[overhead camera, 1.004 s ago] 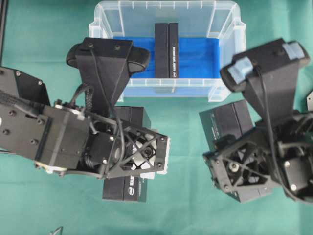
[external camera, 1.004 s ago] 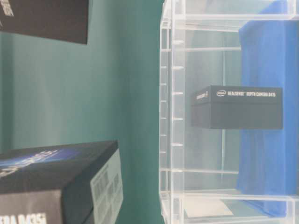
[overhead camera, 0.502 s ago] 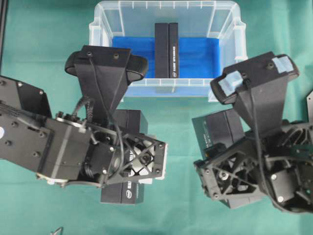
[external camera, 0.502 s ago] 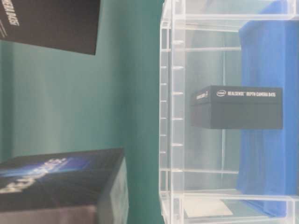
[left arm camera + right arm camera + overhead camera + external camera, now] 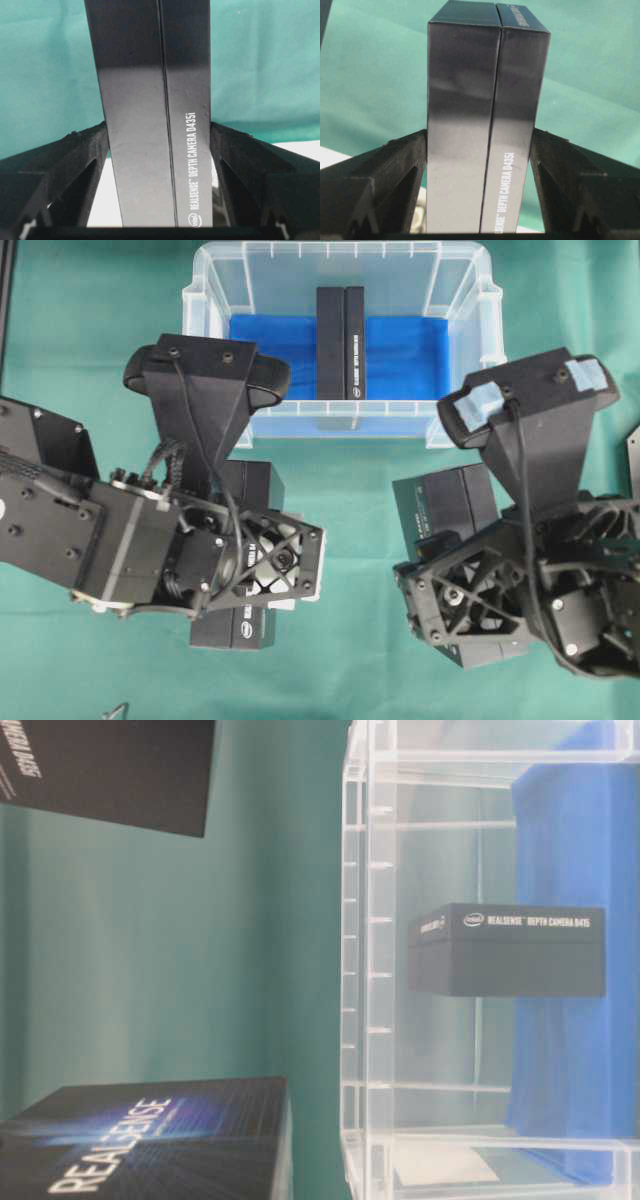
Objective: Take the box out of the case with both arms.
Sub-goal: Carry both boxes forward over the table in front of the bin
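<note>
Nearest me, my left gripper (image 5: 160, 150) is clamped on a black box (image 5: 155, 110) lettered "REALSENSE DEPTH CAMERA D435i". My right gripper (image 5: 480, 160) grips a second black box (image 5: 487, 115) reading "DEPTH CAMERA D435i". Both arms point down over the green counter (image 5: 360, 480), in front of the case (image 5: 340, 425). Farther back, a third box (image 5: 341, 340), printed "REALSENSE DEPTH CAMERA D415", stands inside the case on the blue sheet (image 5: 405, 355).
</note>
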{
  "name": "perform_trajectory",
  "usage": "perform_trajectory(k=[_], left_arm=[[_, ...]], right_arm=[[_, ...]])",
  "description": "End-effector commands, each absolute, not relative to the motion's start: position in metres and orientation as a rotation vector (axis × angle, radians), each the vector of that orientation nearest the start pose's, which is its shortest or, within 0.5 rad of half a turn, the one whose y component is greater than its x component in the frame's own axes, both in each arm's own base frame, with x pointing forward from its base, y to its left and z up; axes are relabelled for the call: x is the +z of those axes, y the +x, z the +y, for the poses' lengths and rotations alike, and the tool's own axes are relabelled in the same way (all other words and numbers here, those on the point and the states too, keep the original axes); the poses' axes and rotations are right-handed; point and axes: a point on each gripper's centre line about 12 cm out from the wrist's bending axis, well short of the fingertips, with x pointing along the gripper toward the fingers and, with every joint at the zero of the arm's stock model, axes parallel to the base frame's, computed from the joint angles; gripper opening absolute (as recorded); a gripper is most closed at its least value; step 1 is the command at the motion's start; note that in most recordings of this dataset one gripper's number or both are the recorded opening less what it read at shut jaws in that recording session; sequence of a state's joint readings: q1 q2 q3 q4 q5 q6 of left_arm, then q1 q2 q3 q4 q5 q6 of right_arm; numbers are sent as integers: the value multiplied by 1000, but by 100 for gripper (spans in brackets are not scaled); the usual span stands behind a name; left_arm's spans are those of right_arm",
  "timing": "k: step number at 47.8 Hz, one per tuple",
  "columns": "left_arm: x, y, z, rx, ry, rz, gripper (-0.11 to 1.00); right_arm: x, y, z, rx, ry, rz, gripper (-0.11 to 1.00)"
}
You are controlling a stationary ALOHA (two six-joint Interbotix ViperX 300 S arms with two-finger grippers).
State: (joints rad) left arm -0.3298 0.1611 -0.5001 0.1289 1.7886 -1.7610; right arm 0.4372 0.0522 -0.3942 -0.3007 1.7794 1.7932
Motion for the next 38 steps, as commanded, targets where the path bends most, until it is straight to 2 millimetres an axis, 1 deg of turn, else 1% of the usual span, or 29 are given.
perform_trajectory(k=[1,38], left_arm=[[417,377,-110,1029,-1176,1045,64],[416,379,-105,1042,-1181,1035,64]], right_arm=[[425,347,126,-1028,1075,917,67],[425,348,125,-1028,1078,915,67]])
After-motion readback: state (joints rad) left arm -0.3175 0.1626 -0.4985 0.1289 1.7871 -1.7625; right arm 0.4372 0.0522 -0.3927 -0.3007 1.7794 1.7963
